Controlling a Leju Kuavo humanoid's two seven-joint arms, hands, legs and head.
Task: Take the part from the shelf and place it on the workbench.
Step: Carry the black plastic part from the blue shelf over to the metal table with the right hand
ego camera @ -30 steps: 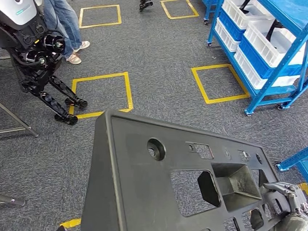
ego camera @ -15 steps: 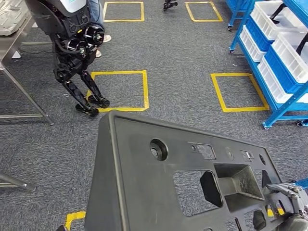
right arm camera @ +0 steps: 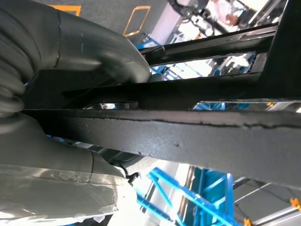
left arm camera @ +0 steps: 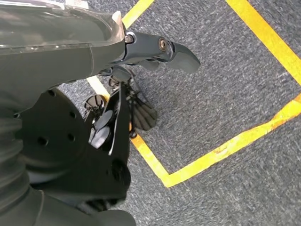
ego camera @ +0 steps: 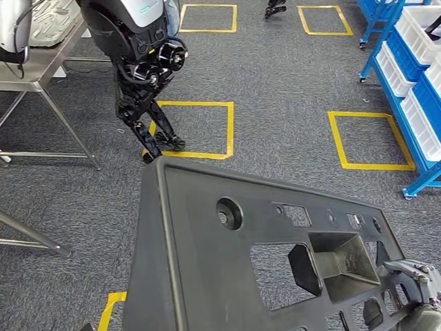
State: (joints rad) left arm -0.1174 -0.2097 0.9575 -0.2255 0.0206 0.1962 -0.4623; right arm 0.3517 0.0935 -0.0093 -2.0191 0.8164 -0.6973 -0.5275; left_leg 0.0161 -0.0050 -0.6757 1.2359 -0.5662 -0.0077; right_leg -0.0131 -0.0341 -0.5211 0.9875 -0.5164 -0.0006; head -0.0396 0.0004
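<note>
The large dark-grey moulded plastic panel [ego camera: 208, 255] — flat, pierced with round and rectangular cut-outs and a recessed pocket — is carried low in front of the robot's body, clear of the grey carpet. It lies roughly level and broadside, probably because a wide, thin part balances best when supported at both ends.

The right hand [ego camera: 411, 289] sits at the panel's right edge, grey fingers hooked over the rim; in the right wrist view the right hand [right arm camera: 81, 84] has a thick thumb above and its palm below a black rib of the panel [right arm camera: 199, 136], so it is clamped on the part. In the left wrist view the left hand [left arm camera: 117, 47] shows a dark finger stretched out over the carpet, and whether it grips the panel I cannot tell.

The metal-framed workbench [ego camera: 47, 58] stands at the upper left, well apart from the panel, with another black-legged humanoid robot [ego camera: 142, 65] beside it. Yellow taped squares [ego camera: 195, 131] mark the floor, and the blue shelf with white bins [ego camera: 416, 76] is off to the right — so the carry seems about midway.
</note>
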